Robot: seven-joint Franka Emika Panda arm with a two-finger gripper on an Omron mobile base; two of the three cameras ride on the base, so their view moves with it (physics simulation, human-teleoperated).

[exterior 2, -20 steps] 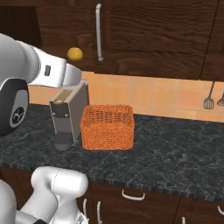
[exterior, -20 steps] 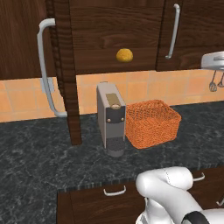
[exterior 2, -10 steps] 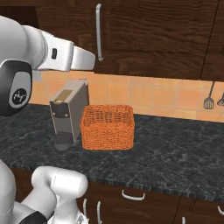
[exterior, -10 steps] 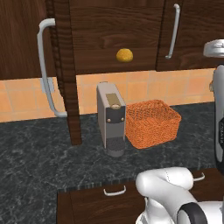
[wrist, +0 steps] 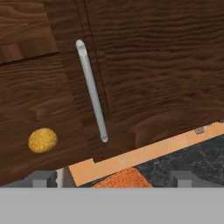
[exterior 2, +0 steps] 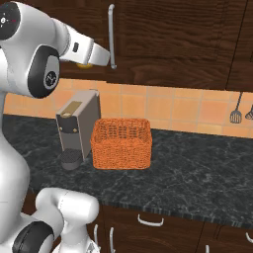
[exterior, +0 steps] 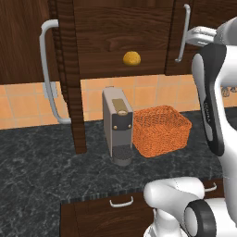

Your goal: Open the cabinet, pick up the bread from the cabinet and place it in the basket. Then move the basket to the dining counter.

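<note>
One small round golden bread bun (wrist: 43, 140) sits inside the open dark brown wood-grain cabinet (wrist: 148, 74), ahead-left of the spread claw (wrist: 112, 178); the orange woven mesh basket (wrist: 122, 179) lies just below it.

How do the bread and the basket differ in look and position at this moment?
The bread is a small, round, solid yellow lump; the basket is far larger, rectangular, orange open mesh. The bread sits up in the opened cabinet; the basket stands on the black counter beside the coffee machine. Neither is held.
</note>
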